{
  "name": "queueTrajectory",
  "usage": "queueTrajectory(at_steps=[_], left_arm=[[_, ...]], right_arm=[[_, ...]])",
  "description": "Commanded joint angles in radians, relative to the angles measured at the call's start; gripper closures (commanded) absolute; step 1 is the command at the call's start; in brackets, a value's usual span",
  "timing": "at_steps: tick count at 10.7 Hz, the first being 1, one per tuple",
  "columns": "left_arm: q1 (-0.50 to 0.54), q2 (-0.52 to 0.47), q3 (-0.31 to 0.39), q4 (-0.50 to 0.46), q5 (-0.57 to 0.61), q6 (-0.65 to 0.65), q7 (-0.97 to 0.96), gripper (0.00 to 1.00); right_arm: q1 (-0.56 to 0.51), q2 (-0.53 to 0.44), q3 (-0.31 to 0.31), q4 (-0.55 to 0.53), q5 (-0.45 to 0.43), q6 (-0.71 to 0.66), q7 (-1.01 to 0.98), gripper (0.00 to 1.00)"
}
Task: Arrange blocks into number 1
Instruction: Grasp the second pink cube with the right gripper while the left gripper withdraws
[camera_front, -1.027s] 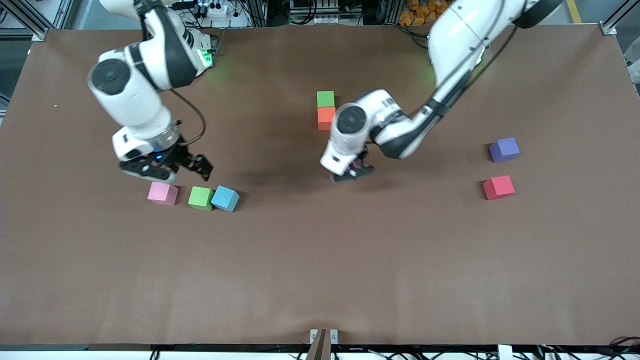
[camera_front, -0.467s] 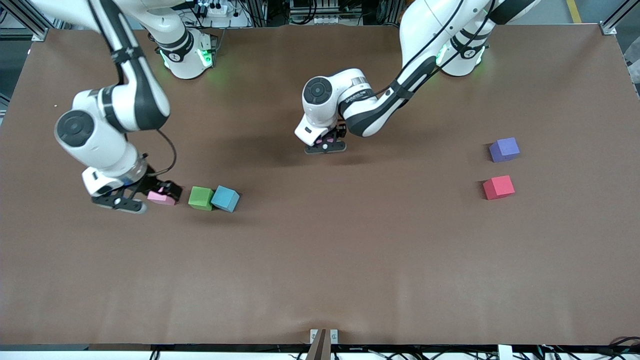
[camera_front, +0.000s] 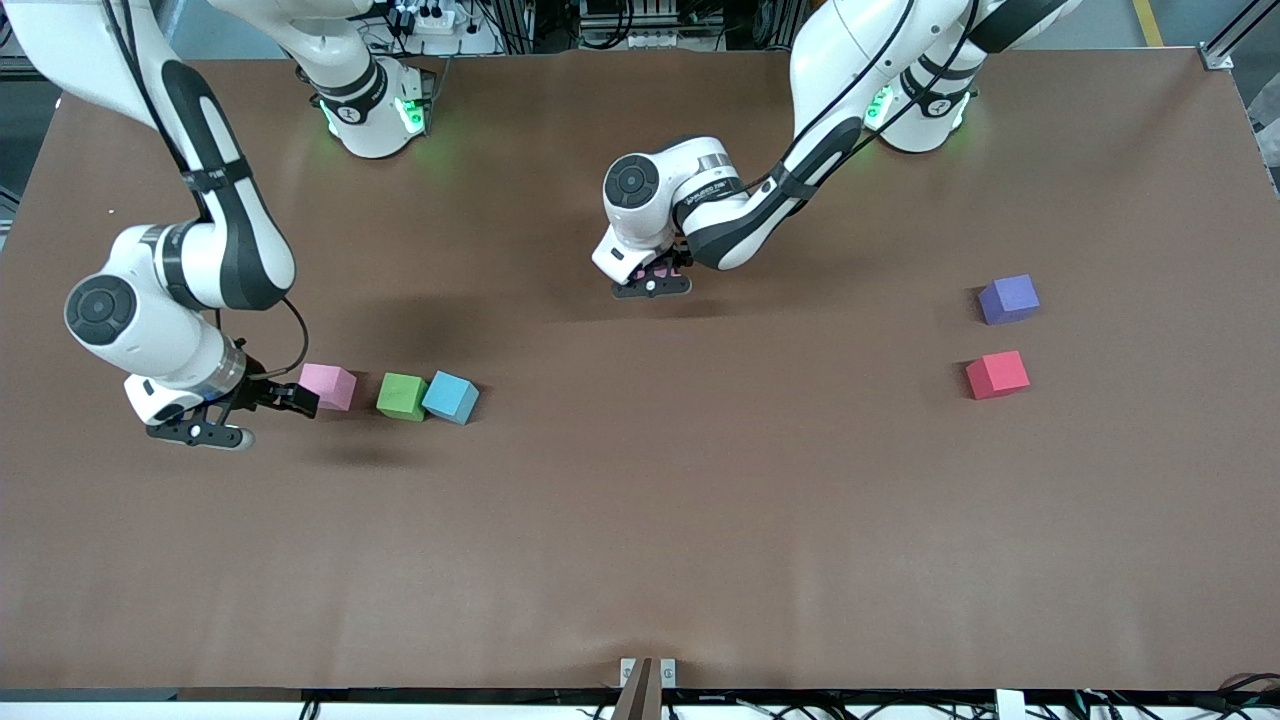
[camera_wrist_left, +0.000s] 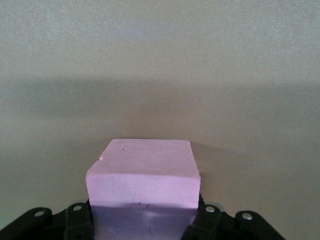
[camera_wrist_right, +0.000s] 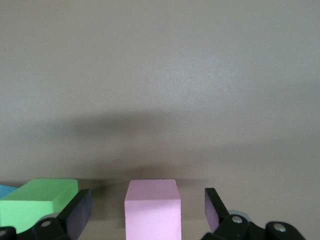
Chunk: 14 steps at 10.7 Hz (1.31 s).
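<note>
My left gripper (camera_front: 652, 283) is shut on a pink block (camera_front: 656, 272) low over the middle of the table. In the left wrist view that pink block (camera_wrist_left: 144, 175) fills the gap between the black fingers (camera_wrist_left: 79, 220). My right gripper (camera_front: 262, 418) is open at the right arm's end of the table. A second pink block (camera_front: 328, 385) sits between its spread fingers (camera_wrist_right: 79, 209) with a gap on each side, as the pink block (camera_wrist_right: 152, 205) shows in the right wrist view. A red block (camera_front: 997, 374) lies toward the left arm's end. The orange block and one green block are hidden.
A green block (camera_front: 402, 396) and a blue block (camera_front: 451, 397) touch each other beside the second pink block; the green block (camera_wrist_right: 40, 200) shows just outside one right finger. A purple block (camera_front: 1009, 299) lies farther from the camera than the red one.
The left gripper carried its pink block away from the camera and now covers the spot where the green and orange blocks showed. The right gripper swung toward its table end and lowered beside the second pink block.
</note>
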Motion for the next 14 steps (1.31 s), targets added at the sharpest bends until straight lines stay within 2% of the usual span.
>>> queueTrajectory(at_steps=[1,8,9,10,11,14], left_arm=[[-0.006,-0.006,0.004,-0.014,0.037,0.004,-0.024,1.0],[-0.035,-0.006,0.003,-0.033,0.035,0.023,-0.03,1.0],[-0.04,-0.005,0.004,-0.034,0.037,0.021,-0.028,0.07],[-0.058,-0.006,0.004,-0.034,0.037,0.016,-0.028,0.0],[-0.057,-0.012,0.004,-0.033,0.037,0.013,-0.028,0.0],[-0.026,-0.069,0.004,-0.023,0.031,-0.016,-0.03,0.0]], right_arm=[[-0.015,0.034,0.018,0.012,-0.014,-0.007,-0.039,0.0],[-0.03,0.072,0.018,-0.022,0.011,-0.002,-0.097,0.0],[-0.03,0.08,0.018,-0.023,0.017,-0.002,-0.097,0.0],[-0.03,0.09,0.018,-0.022,0.035,-0.001,-0.097,0.0],[-0.029,0.1,0.016,-0.022,0.09,-0.002,-0.1,0.0],[-0.028,0.117,0.016,-0.025,0.103,-0.002,-0.1,0.0]])
